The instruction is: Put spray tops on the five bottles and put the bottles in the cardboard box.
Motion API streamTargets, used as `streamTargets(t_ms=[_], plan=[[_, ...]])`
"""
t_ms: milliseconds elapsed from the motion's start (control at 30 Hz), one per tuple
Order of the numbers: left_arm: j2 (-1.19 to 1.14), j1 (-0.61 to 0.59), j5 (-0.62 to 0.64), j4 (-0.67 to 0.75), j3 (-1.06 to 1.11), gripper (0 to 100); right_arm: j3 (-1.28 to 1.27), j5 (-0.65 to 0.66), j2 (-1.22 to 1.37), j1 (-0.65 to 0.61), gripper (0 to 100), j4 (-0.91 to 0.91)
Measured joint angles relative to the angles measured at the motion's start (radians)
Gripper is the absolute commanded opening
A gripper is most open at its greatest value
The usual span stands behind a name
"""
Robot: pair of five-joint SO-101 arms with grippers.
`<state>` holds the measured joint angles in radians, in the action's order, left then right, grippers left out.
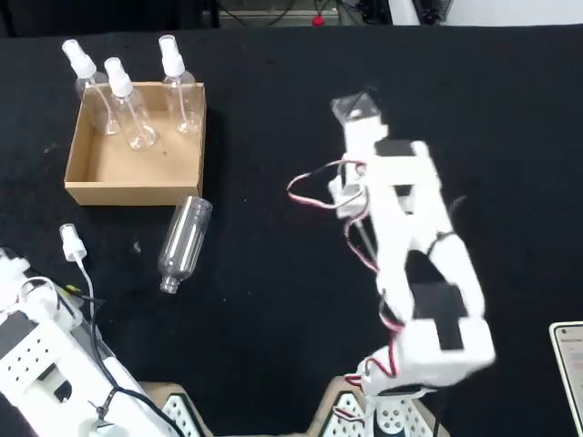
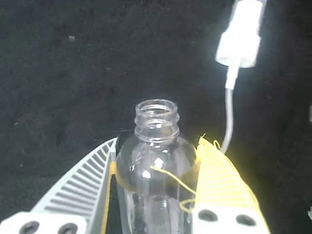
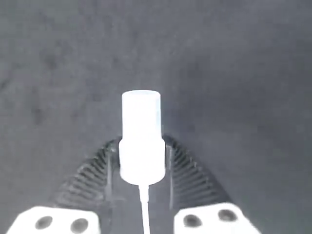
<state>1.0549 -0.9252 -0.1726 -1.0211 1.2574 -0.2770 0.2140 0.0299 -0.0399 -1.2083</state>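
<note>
While three capped bottles (image 1: 127,105) stand in the cardboard box (image 1: 137,193), our left tool (image 2: 158,144) grips an open bottle (image 2: 156,168), right tool (image 3: 140,144) a spray top (image 3: 141,117); two remain.

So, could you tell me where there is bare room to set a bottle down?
Free: the black cloth between cardboard box and right arm, plus the box's near half. Crowded: the box's far side with three capped bottles, and the strip before it, with the lying bottle and loose spray top.
</note>
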Motion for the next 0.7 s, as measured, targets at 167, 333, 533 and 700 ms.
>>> streamTargets(t_ms=[167,333,533,700], plan=[[0.000,0.058,0.000,-0.086,-0.117,5,0.037,0.002,-0.187,-0.005,1.1,-0.140],[0.000,0.121,0.000,-0.117,-0.284,5,0.040,0.002,-0.307,-0.002,1.1,-0.160],[0.002,0.365,0.000,-0.117,-0.427,5,0.101,-0.080,-0.439,0.008,1.1,-0.164],[0.002,0.729,0.000,-0.087,-0.446,5,0.172,-0.255,-0.500,0.057,1.1,-0.164]])
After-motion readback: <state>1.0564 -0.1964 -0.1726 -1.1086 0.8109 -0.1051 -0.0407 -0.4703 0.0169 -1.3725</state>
